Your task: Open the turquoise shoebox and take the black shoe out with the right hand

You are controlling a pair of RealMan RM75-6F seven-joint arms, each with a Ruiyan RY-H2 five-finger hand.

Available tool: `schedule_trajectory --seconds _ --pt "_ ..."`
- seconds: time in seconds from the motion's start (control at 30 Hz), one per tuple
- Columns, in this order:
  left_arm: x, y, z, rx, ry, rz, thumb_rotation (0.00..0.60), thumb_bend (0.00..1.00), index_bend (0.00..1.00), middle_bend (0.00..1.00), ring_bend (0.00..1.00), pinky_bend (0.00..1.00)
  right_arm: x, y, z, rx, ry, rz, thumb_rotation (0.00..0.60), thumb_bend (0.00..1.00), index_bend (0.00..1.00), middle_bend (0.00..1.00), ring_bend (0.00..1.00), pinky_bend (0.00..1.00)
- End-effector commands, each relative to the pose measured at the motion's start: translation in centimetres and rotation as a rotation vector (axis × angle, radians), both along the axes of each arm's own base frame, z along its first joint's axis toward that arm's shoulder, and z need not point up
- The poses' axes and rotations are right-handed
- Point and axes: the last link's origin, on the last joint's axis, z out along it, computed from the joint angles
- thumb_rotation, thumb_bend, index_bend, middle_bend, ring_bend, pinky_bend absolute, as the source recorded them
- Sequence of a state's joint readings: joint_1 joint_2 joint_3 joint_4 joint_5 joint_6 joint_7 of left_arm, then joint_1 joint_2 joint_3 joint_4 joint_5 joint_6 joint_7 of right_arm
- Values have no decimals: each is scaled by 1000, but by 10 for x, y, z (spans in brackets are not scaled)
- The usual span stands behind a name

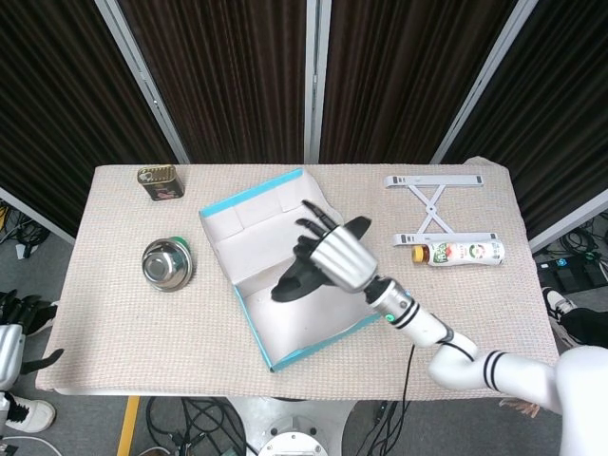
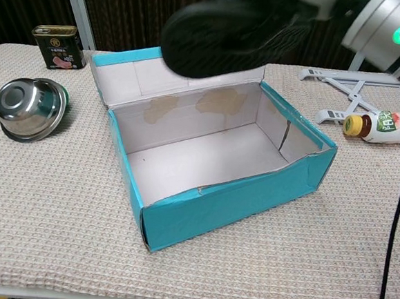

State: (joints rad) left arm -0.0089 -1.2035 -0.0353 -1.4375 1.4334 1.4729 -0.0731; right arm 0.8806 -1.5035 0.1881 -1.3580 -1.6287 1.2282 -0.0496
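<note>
No legible text, tin can [image 2: 56, 46] label too blurred, bottle [image 2: 387, 127] label print too small

We see the shoebox [image 2: 230, 207] standing open near the middle of the table [image 1: 114, 323], its raised lid [image 1: 271, 204] walling off the far side. To its left a metal bowl [image 2: 24, 108] and a tin [image 2: 58, 46] leave a narrow strip of bare cloth between them and the box. To its right a bottle [image 2: 385, 127] and a white stand [image 1: 439, 201] crowd the far corner, while the near edge lies open.
</note>
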Motion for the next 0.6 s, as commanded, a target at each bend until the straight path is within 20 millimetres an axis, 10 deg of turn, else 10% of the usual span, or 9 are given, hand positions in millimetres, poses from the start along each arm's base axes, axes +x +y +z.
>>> schedule_trajectory --seconds 0.03,0.3,0.6 --pt "0 2 -1 -3 -1 -3 600 47 260 181 32 104 -40 -16 49 -93 -32 -174 600 328 789 598 219 23" --pt "4 5 -7 -15 -9 -15 600 47 260 181 32 104 -119 -48 55 -82 129 -493 600 327 711 556 179 22" --pt "5 -1 -3 -8 0 -3 600 47 260 182 32 104 -135 -73 16 -62 177 -534 600 276 543 387 17 0"
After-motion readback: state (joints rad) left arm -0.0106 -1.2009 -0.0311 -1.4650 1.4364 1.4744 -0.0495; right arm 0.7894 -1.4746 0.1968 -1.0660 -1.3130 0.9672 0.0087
